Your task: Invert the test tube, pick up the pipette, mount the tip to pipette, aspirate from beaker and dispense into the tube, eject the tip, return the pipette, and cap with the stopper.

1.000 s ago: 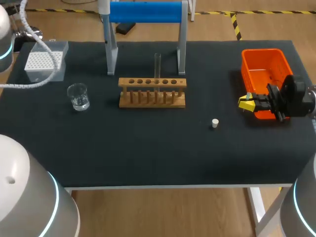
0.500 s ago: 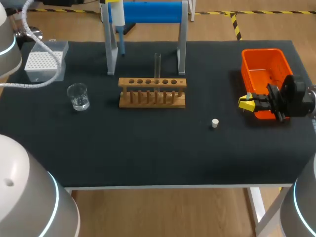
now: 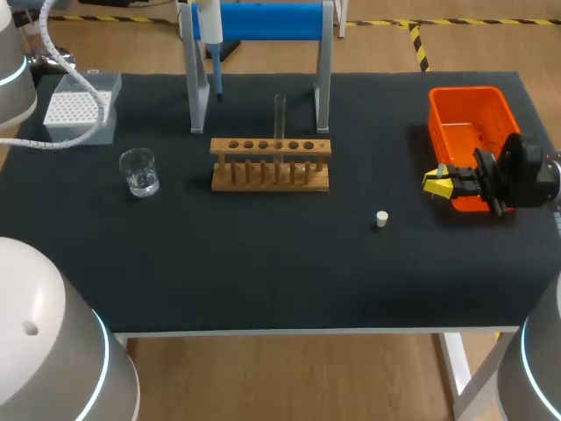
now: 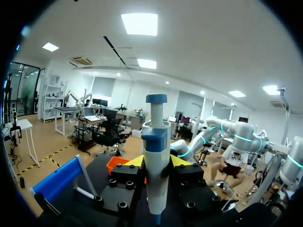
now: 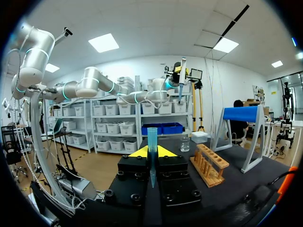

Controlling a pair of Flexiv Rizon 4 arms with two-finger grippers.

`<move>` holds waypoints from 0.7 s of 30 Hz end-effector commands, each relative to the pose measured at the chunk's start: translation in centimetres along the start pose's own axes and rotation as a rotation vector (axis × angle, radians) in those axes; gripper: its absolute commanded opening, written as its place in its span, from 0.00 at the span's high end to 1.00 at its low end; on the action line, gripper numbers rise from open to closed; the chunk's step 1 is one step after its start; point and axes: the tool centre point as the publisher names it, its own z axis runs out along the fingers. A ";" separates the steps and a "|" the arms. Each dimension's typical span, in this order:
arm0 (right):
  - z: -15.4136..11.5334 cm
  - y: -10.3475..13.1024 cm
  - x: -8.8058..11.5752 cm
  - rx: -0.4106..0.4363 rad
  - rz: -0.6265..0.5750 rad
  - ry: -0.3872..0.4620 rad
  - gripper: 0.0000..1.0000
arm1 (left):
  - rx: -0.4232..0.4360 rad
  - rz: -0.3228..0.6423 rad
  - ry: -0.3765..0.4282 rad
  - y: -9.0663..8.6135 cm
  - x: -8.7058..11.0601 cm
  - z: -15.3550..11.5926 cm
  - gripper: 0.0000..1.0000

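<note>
Left pincer (image 4: 156,161): clamped on the pipette (image 4: 155,142), body upright between the yellow tips. Seen from the head camera, it hangs at the far edge of the counter (image 3: 263,254), just beside the left post of the blue-barred stand (image 3: 259,21). I can't tell whether its lower end is bare.

Right pincer (image 5: 151,152): closed on a thin teal tip (image 5: 152,137), parked beside the orange bin (image 3: 460,90).

Tube (image 3: 280,118) upright in the wooden rack (image 3: 270,167). Beaker (image 3: 138,171) with liquid sits left of the rack. Stopper (image 3: 381,218) lies loose on the counter, well apart from both.

Risks, as judged:
- Pipette so close to the stand post that a sideways swing could knock it and twist it in the grip.
- Tip is thin and smooth; an off-axis push when mating could skew it or pop it out.
- Tube stands tall above the rack, so a low pass from either arm could clip it.
- Beaker could tip if the pipette comes down off-centre.
</note>
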 end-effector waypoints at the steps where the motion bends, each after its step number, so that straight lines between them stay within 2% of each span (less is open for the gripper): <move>1: -0.1 0.0 0.1 0.001 -0.001 0.000 1.00 | -0.001 0.002 0.005 0.0 -0.1 -0.1 1.00; 4: -0.1 0.0 0.1 0.001 -0.001 0.000 1.00 | -0.001 0.002 0.005 0.0 -0.1 -0.1 1.00; 9: -0.1 0.0 0.1 0.001 -0.001 0.000 1.00 | 0.013 0.040 -0.045 0.8 2.1 1.1 1.00; 15: -0.1 0.0 0.1 0.001 -0.001 0.000 1.00 | 0.004 0.052 -0.156 1.6 4.6 2.6 1.00; 21: -0.1 0.0 0.1 0.001 -0.001 0.000 1.00 | 0.044 0.078 -0.189 1.5 6.3 3.9 1.00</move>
